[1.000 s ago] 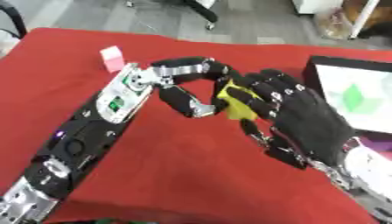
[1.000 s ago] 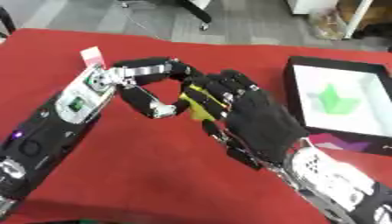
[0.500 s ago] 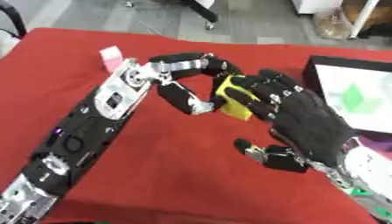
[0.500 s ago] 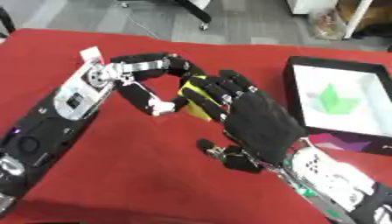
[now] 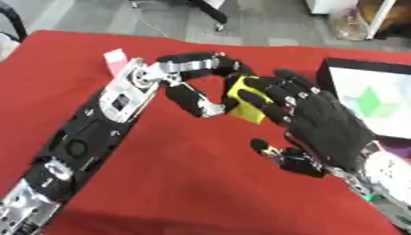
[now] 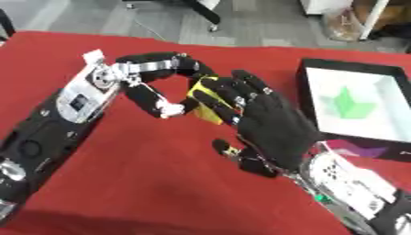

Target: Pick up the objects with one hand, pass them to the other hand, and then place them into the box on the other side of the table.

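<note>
Both my arms are in frame, hands meeting mid-view. Left arm runs in from the lower left corner, forearm angled up and right, wrist bent so the left hand [image 5: 201,87] hooks over to the right. Its fingers arch over the top and the thumb comes up underneath, curled into a pinch. Right arm enters from the lower right corner, forearm angled up and left. I see the back of the right hand [image 5: 325,121], fingers extended and spread toward the left hand, tips right at its pinch. Right thumb [image 5: 273,151] sticks out low, to the left, clear of the fingers.
</note>
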You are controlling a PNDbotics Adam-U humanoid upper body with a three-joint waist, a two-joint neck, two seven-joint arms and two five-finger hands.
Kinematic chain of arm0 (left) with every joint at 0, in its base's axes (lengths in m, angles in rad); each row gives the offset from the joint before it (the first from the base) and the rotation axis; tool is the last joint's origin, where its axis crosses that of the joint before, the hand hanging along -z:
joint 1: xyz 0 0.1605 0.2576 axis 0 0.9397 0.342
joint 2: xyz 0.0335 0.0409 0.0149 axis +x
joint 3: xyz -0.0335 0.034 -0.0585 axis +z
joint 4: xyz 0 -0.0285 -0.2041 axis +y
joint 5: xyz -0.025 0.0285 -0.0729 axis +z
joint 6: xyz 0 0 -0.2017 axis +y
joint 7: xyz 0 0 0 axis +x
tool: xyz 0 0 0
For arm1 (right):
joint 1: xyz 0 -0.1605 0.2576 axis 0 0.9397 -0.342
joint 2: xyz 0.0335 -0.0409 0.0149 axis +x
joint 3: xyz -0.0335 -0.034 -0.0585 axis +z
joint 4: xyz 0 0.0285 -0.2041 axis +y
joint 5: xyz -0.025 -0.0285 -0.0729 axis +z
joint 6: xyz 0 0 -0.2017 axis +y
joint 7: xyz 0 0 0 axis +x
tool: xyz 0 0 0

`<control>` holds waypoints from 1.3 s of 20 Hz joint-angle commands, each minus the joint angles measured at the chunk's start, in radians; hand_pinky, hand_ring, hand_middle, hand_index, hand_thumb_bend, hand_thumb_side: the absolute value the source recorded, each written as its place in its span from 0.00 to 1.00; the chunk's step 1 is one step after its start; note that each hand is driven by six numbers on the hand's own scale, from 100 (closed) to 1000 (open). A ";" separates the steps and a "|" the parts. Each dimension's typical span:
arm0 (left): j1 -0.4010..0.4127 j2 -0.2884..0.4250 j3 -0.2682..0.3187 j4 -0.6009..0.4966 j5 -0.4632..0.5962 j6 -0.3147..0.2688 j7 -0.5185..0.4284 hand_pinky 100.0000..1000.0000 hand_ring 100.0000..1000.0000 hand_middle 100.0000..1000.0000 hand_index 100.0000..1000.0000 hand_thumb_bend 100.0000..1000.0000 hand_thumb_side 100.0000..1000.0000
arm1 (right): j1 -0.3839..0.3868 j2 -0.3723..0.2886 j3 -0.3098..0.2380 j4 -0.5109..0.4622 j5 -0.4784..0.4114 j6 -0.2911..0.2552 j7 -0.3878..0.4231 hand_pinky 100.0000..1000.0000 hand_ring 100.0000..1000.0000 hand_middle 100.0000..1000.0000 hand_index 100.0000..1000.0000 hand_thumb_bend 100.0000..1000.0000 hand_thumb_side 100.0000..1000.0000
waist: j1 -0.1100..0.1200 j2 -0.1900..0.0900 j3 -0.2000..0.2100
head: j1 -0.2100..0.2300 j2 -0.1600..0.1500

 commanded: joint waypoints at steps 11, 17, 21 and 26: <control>-0.031 0.023 -0.010 -0.033 0.049 -0.083 -0.130 0.86 0.39 0.34 0.55 0.00 0.26 | -0.018 -0.018 -0.016 -0.009 0.075 0.016 0.022 0.90 0.79 0.86 0.92 0.23 0.04 | 0.001 -0.018 0.004 | -0.004 -0.003; -0.034 0.025 -0.021 -0.028 0.063 -0.037 -0.130 0.86 0.39 0.34 0.55 0.00 0.31 | -0.018 -0.019 -0.014 -0.009 0.097 0.009 0.034 0.91 0.78 0.85 0.91 0.20 0.03 | 0.001 -0.019 0.005 | -0.007 -0.003; -0.036 0.024 -0.023 -0.022 0.069 -0.010 -0.130 0.85 0.39 0.35 0.55 0.00 0.32 | -0.018 -0.019 -0.011 -0.009 0.101 0.011 0.020 0.89 0.76 0.80 0.86 0.16 0.02 | 0.002 -0.019 0.005 | -0.008 -0.003; -0.036 0.021 -0.026 -0.025 0.076 0.004 -0.130 0.84 0.39 0.35 0.56 0.00 0.33 | -0.016 -0.020 -0.005 -0.009 0.098 0.024 -0.038 0.86 0.71 0.64 0.72 0.02 0.00 | 0.002 -0.019 0.004 | -0.010 -0.003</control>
